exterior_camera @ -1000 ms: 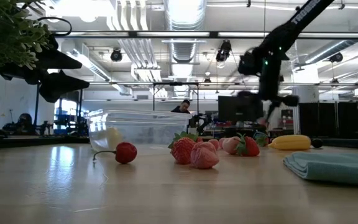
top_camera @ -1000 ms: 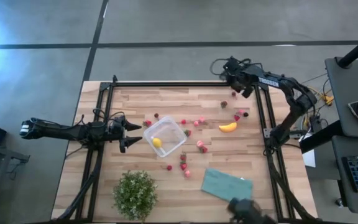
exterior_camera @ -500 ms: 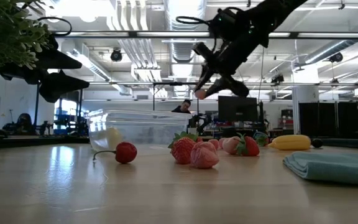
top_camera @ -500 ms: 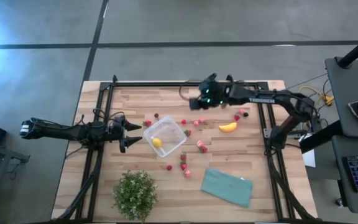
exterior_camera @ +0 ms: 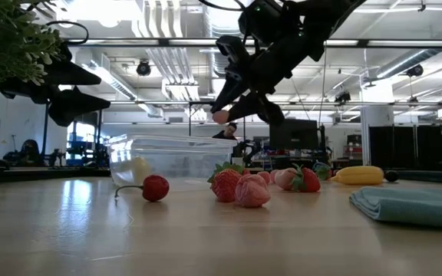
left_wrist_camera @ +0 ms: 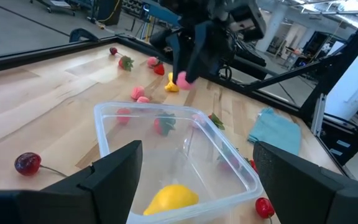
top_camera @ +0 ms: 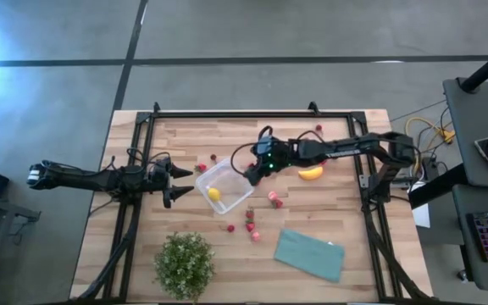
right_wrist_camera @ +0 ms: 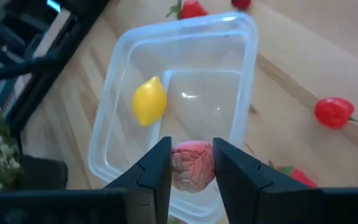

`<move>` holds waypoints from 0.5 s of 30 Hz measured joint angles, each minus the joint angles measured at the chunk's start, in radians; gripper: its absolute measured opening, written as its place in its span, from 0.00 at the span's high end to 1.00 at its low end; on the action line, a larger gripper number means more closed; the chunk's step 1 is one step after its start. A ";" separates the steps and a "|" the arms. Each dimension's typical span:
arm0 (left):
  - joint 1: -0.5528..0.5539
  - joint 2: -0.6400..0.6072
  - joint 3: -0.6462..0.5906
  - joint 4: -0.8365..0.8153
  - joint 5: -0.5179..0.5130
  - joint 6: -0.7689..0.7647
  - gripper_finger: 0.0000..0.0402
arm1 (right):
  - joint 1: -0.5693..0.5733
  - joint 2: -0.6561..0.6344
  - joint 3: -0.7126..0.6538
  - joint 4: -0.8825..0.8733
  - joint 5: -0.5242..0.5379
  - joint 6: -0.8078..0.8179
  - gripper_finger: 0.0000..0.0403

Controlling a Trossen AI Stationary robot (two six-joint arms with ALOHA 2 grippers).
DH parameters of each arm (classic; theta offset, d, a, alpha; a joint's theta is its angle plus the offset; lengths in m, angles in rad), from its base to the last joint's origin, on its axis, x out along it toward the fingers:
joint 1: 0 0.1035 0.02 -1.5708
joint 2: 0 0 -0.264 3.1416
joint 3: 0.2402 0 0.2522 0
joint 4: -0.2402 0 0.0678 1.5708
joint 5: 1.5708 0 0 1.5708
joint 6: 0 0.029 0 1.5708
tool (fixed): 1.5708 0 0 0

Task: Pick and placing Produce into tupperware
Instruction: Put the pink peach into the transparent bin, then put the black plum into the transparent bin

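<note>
High: your right gripper (top_camera: 248, 174) swung from far edge to tupperware (top_camera: 224, 187) rim.
Low: pink fruit (exterior_camera: 220, 116) now above it.
R wrist: clamped on it, drop next.
L wrist: left gripper (left_wrist_camera: 185, 171) spread, idle beside tupperware.

Industrial lab: exposed ceiling ducts (exterior_camera: 229, 31)

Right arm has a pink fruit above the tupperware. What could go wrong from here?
1. The right gripper holds the pink fruit over the tupperware's near rim, not its middle; released here, it may hit the rim and bounce out.
2. The yellow fruit already inside could deflect it.
3. The left gripper waits open right beside the container; any nudge shifts the target.
</note>
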 joint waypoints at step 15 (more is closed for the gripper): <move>0.000 0.000 0.000 0.002 0.000 0.000 0.27 | 0.009 0.056 0.000 0.060 0.000 -0.031 0.57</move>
